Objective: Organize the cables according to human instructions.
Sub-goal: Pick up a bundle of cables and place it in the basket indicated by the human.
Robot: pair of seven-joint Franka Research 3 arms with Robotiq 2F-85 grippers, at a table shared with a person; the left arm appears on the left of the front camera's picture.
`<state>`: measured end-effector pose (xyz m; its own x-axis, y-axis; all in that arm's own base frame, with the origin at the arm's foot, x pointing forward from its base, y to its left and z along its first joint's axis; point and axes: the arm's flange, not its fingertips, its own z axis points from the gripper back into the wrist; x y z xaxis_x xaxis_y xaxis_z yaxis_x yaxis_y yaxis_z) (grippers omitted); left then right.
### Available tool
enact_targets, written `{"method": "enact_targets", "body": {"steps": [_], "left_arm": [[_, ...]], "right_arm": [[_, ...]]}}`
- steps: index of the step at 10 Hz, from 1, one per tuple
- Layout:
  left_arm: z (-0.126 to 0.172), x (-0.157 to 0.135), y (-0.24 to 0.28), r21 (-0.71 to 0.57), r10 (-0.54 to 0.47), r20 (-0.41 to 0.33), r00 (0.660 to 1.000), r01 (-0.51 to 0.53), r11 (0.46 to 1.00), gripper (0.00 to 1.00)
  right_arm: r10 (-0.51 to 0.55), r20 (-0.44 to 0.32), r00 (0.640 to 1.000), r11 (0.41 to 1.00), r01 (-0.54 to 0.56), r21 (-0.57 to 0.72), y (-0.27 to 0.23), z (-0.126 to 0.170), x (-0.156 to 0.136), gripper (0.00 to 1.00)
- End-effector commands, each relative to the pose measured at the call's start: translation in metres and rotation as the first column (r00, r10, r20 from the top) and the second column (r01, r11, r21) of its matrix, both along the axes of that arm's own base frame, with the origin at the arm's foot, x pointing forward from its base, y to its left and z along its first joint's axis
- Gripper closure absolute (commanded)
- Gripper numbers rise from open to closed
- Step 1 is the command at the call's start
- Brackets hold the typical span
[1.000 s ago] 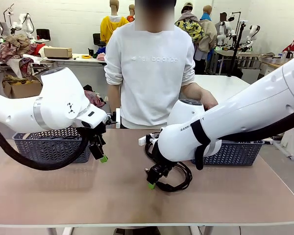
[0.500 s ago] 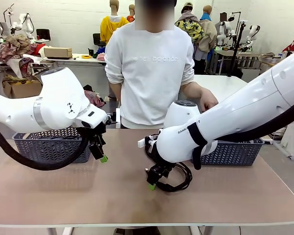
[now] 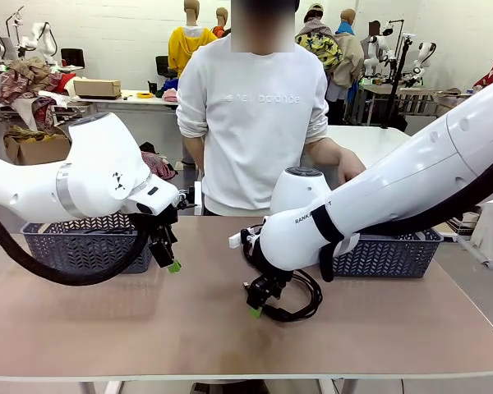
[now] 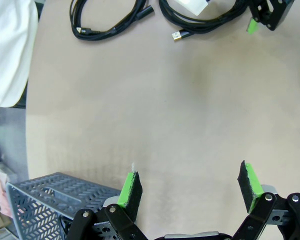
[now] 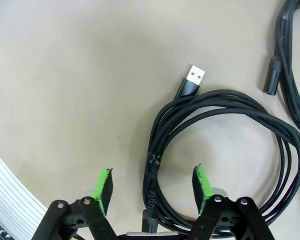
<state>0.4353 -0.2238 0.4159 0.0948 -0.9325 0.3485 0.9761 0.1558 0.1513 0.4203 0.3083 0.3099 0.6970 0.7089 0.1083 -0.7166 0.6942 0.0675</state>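
Right gripper [image 5: 151, 175], fingers parted, straddles the bound side of the coiled USB cable [image 5: 220, 100] lying mid-worktop [image 4: 165, 110], placed so closing would pinch the whole bundle; contact apparently not yet made. Left gripper [image 4: 187, 182], fingers spread wide, hovers clear beside the grey basket [image 4: 40, 195].

Coiled black braided cable [image 5: 152, 150] lying flat, USB plug [image 5: 194, 76] sticking out, second cable [image 5: 272, 77] just beside
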Motion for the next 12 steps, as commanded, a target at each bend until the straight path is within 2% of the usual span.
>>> {"method": "enact_targets", "body": {"steps": [1,2,3,4,5,6,7,9,12], "left_arm": [[0.000,0.000,0.001,0.000,0.001,-0.002,1.000,-0.001,1.000,0.00],[0.000,0.000,0.001,0.000,0.001,-0.002,1.000,-0.001,1.000,0.00],[0.000,0.000,0.001,0.000,0.001,-0.002,1.000,-0.001,1.000,0.00],[0.000,0.000,0.001,0.000,0.001,-0.002,1.000,-0.001,1.000,0.00],[0.000,0.000,0.001,0.000,0.001,-0.002,1.000,-0.001,1.000,0.00],[0.000,0.000,0.001,0.000,0.001,-0.002,1.000,-0.001,1.000,0.00],[0.000,0.000,0.001,0.000,0.001,-0.002,1.000,-0.001,1.000,0.00],[0.000,0.000,0.001,0.000,0.001,-0.002,1.000,-0.001,1.000,0.00],[0.000,0.000,0.001,0.000,0.001,-0.002,1.000,-0.001,1.000,0.00]], "right_arm": [[-0.024,0.008,1.000,1.000,0.024,-0.020,0.008,0.002,0.005,0.33],[-0.022,0.006,1.000,1.000,0.022,-0.017,0.008,0.003,0.005,0.37],[-0.021,0.005,1.000,1.000,0.021,-0.014,0.009,0.002,0.006,0.53],[-0.017,0.001,1.000,1.000,0.017,-0.015,0.010,0.001,0.006,0.57],[-0.014,-0.005,1.000,1.000,0.014,-0.018,0.011,-0.001,0.006,0.73],[-0.010,-0.010,1.000,1.000,0.010,-0.016,0.012,-0.002,0.006,0.77],[-0.008,-0.010,1.000,1.000,0.008,-0.020,0.012,-0.001,0.006,0.93],[-0.006,-0.017,1.000,1.000,0.006,-0.021,0.012,-0.001,0.005,1.00],[-0.010,-0.014,1.000,1.000,0.010,0.002,0.009,0.012,-0.005,1.00]]}}
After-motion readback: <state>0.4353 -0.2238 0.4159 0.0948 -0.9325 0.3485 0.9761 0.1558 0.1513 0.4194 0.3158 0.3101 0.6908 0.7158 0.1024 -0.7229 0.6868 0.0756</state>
